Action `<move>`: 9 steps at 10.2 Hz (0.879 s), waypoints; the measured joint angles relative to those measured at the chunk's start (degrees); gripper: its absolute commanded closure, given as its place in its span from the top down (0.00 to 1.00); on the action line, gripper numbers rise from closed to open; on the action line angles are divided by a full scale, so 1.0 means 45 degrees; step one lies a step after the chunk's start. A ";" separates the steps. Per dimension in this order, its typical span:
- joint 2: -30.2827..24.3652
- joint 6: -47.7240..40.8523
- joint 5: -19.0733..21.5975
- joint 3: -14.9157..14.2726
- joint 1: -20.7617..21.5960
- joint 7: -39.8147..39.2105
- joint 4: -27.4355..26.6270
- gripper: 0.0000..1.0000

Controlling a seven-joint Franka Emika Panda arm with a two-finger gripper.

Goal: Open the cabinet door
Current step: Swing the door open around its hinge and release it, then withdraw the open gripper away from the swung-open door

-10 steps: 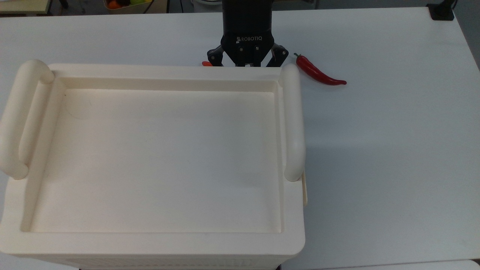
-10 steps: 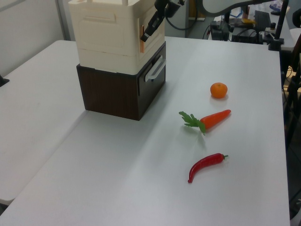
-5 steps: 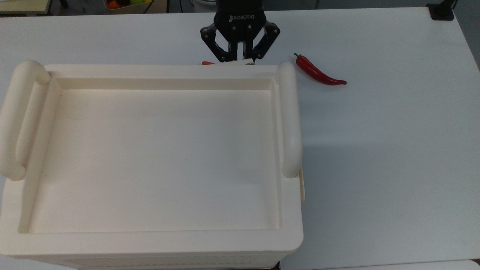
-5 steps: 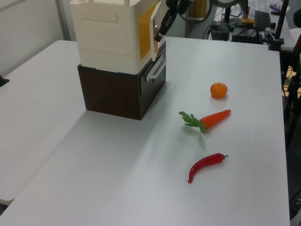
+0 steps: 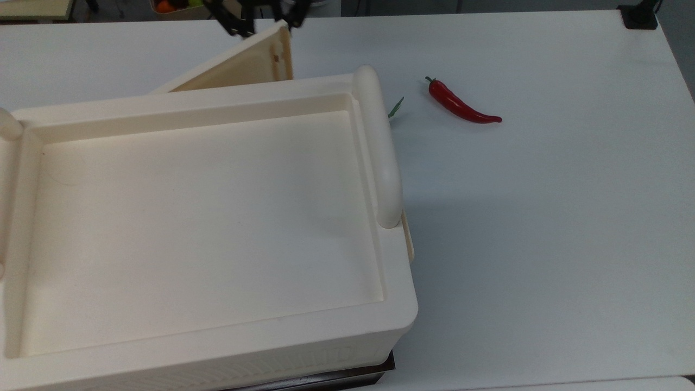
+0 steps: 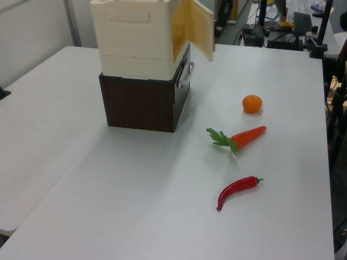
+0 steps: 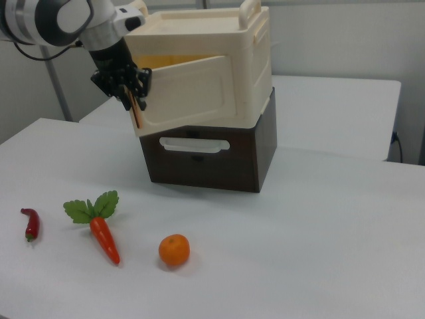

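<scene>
The cabinet door (image 7: 188,92) stands swung well out from the front of the big cream box (image 7: 226,36). In the top view the cabinet door (image 5: 241,66) slants away from the box's far edge. My gripper (image 7: 131,93) is shut on the door's free edge, at the right view's left. It reaches in at the top edge of the top view, where the gripper (image 5: 266,20) straddles the door's corner. In the left view the door (image 6: 198,26) hides most of the gripper. The box sits on a dark brown drawer unit (image 7: 212,156).
On the white table lie a red chili (image 5: 461,106), a carrot (image 6: 246,136) with green leaves and an orange (image 6: 252,103), all in front of the cabinet. The drawer's white handle (image 7: 194,144) sits below the door. Tubular handle (image 5: 378,152) runs along the box top.
The door has swung from barely ajar to wide open, pulled by my gripper toward the top view's upper left. The cream box has turned and slid toward the top view's left.
</scene>
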 measured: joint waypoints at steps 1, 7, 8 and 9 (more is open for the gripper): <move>-0.0193 -0.0551 0.0007 -0.0050 -0.0388 -0.0436 -0.0037 1.00; -0.1503 -0.4254 -0.0030 -0.0351 -0.2677 -0.1422 -0.0024 1.00; -0.1744 -0.4854 -0.0033 -0.0374 -0.3197 -0.1425 -0.0023 1.00; -0.1953 -0.5249 -0.0034 -0.0387 -0.3584 -0.1426 -0.0027 1.00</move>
